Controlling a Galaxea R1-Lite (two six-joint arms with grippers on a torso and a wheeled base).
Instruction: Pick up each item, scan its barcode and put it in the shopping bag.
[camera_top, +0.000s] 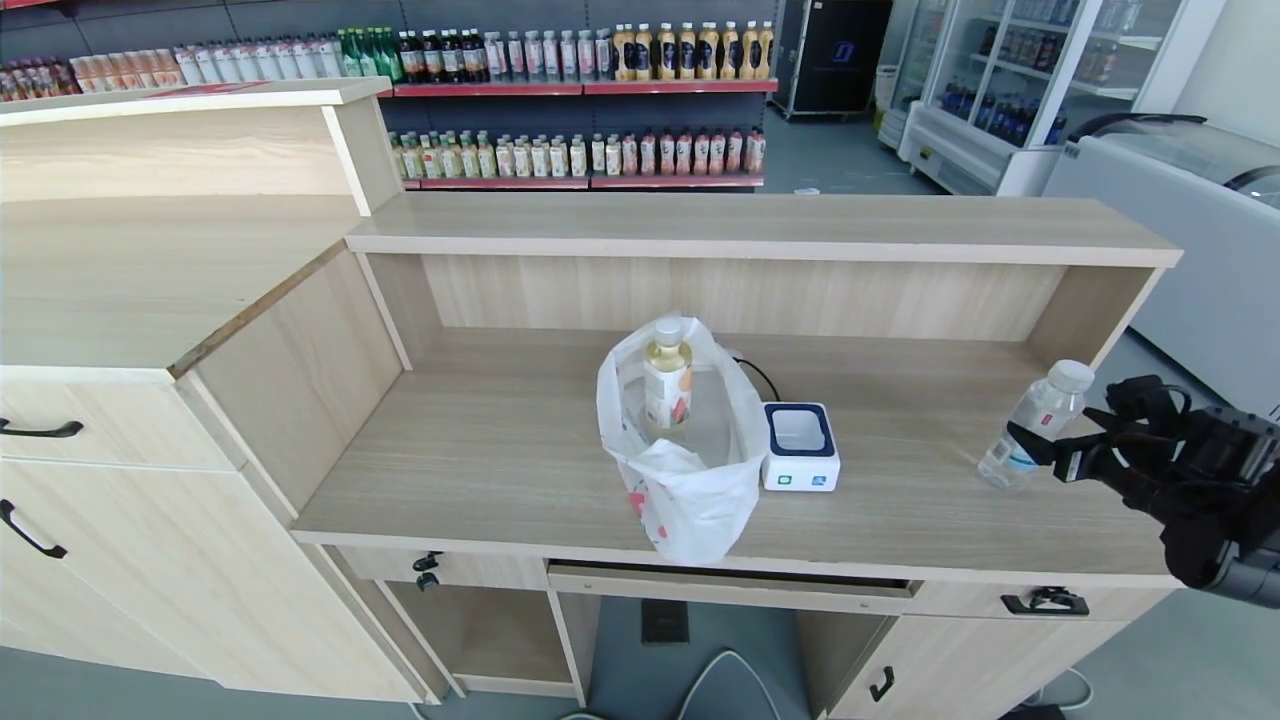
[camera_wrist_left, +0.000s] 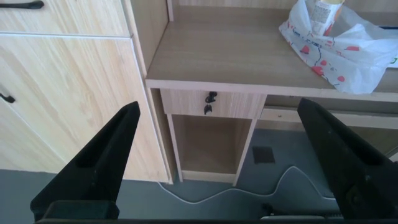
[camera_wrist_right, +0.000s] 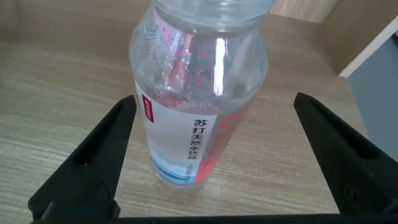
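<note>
A clear water bottle (camera_top: 1035, 425) with a white cap stands upright at the right end of the wooden counter (camera_top: 500, 450). My right gripper (camera_top: 1050, 455) is open just beside it, and the bottle (camera_wrist_right: 199, 99) stands between the spread fingers (camera_wrist_right: 87, 168), untouched. A white shopping bag (camera_top: 690, 470) sits mid-counter with a yellow drink bottle (camera_top: 667, 380) upright inside. A white barcode scanner (camera_top: 800, 445) rests right of the bag. My left gripper (camera_wrist_left: 217, 162) hangs open above the counter's front edge, left of the bag (camera_wrist_left: 342, 50), holding nothing.
The counter has a raised back shelf (camera_top: 760, 225) and side walls. A taller cabinet (camera_top: 150, 250) stands to the left. Drawers and a locked door (camera_top: 1040, 600) sit under the counter. Drink shelves (camera_top: 580, 100) and fridges (camera_top: 1000, 90) stand far behind.
</note>
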